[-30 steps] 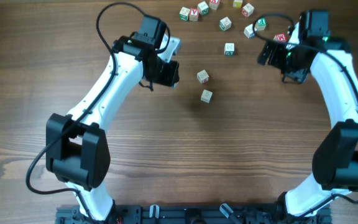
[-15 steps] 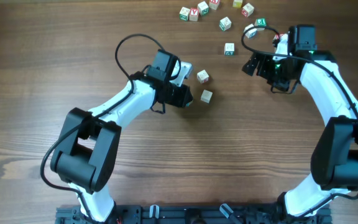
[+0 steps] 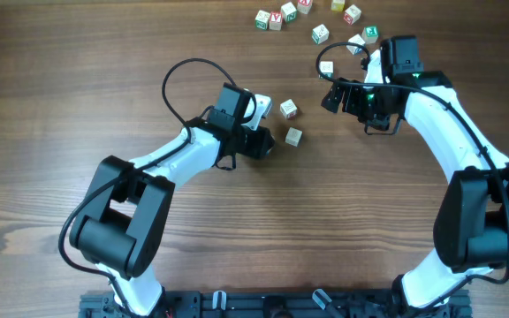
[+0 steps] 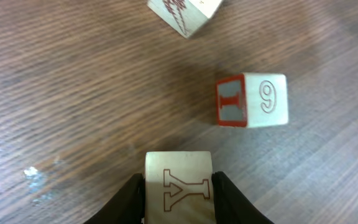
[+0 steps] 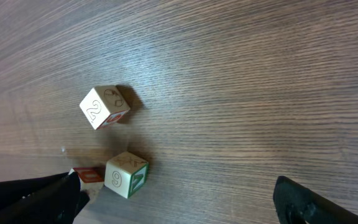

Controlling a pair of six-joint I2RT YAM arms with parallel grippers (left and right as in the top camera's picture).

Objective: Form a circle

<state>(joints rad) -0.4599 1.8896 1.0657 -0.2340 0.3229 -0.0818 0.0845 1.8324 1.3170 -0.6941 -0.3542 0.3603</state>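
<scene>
From above, the left gripper (image 3: 265, 141) is hanging over the middle of the wooden table (image 3: 78, 71), its arm reaching in from the lower left. Whatever it is gripping is hidden under it from this angle. Just to its right the I-and-9 cube (image 3: 294, 136) is lying on the wood. The third cube (image 3: 288, 109) is sitting a little farther up the table, apart from it. These pieces for the circle are lying mid-table and not touching one another. The right gripper (image 3: 350, 102) is reaching in from the right, near a lone cube (image 3: 326, 67). A looser scatter of letter cubes (image 3: 277, 19) is lying along the far edge.

Through the left wrist camera, the two fingers (image 4: 132, 196) are pressing against both sides of the Y cube (image 4: 179, 186), holding it with the letter facing up. Ahead and to the right the I-and-9 cube (image 4: 252, 99) is showing a red I and an outlined 9, clear of the held cube. The third cube (image 4: 185, 11) is being cut off by the top edge.

Through the right wrist camera, the dark fingers (image 5: 30, 199) are standing wide apart in the bottom corners, with mostly bare wood between them. A 2 cube (image 5: 104, 107) is sitting tilted at the upper left. Below it an 8 cube (image 5: 126, 174) with a green face is touching a red-edged cube (image 5: 87, 176), which is half hidden by the finger on that side.
</scene>
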